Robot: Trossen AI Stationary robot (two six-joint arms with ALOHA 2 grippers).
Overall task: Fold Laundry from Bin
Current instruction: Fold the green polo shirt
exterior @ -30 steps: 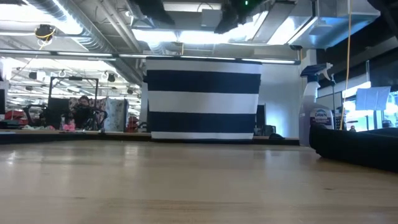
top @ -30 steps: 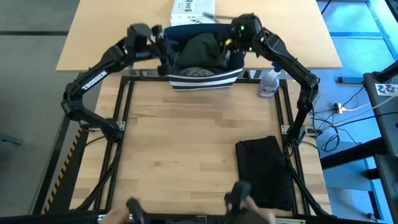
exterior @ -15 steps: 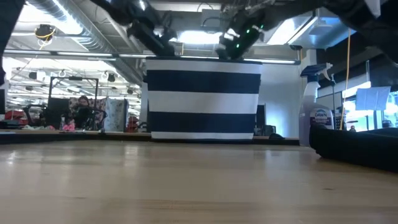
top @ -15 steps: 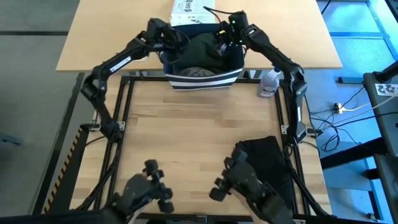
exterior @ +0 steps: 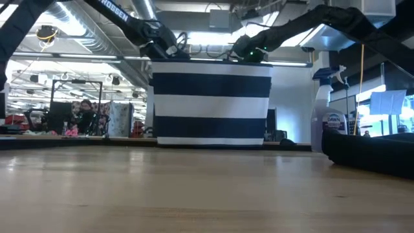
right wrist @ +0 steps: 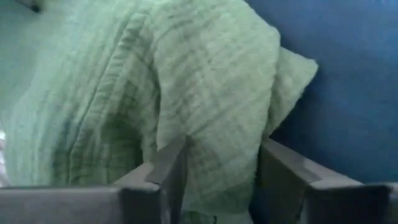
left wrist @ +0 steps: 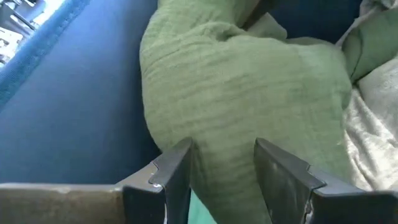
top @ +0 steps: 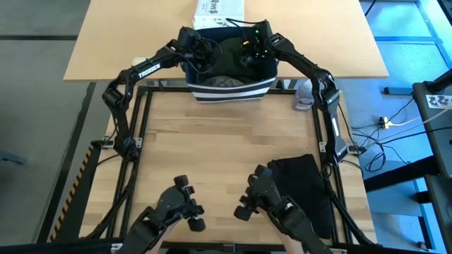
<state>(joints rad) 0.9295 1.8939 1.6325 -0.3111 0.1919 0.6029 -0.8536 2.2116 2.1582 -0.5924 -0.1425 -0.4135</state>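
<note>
High view, wooden table (top: 212, 148), striped navy bin (top: 229, 81) at twelve o'clock holding dark green laundry (top: 229, 56), left gripper (top: 200, 58) and right gripper (top: 248, 58) inside, fingers parted, each straddling a green fold

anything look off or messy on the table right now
Nothing stands out. The bin sits upright, the green garment heaped inside it, both grippers reaching in. The black cloth lies flat and the spray bottle stands upright.

Crinkly matt green cloth laundry (left wrist: 249, 93); smooth wood table (top: 212, 141).
</note>
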